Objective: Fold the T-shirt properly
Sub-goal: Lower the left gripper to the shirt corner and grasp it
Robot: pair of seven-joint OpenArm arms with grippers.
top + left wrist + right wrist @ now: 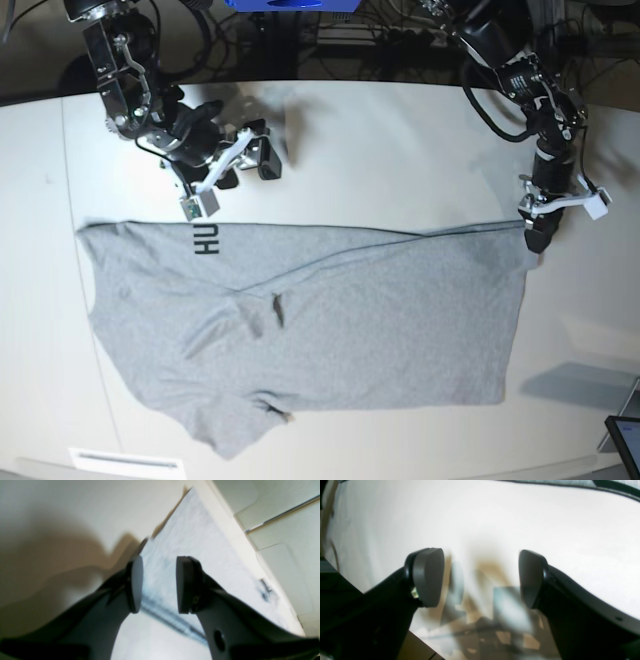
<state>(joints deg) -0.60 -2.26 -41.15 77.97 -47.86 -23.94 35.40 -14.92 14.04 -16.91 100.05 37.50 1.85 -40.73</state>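
To fold the T-shirt [330, 330] neatly, the left gripper [158, 585], fingers apart over its far corner, should pinch the edge only, while the right gripper [481, 577] waits beside it, wide apart and empty.

The T-shirt [330, 330] is heather grey, a fine salt-and-pepper fleck all over, with bold black block lettering [206, 240] at its 10 o'clock edge. The counter [380, 150] beneath is plain off-white. Both claws are matt black: the left claw [159, 585] and the right claw [481, 577] alike, each with dark charcoal pads. At 12 o'clock a bright blue object [290, 5] shows.
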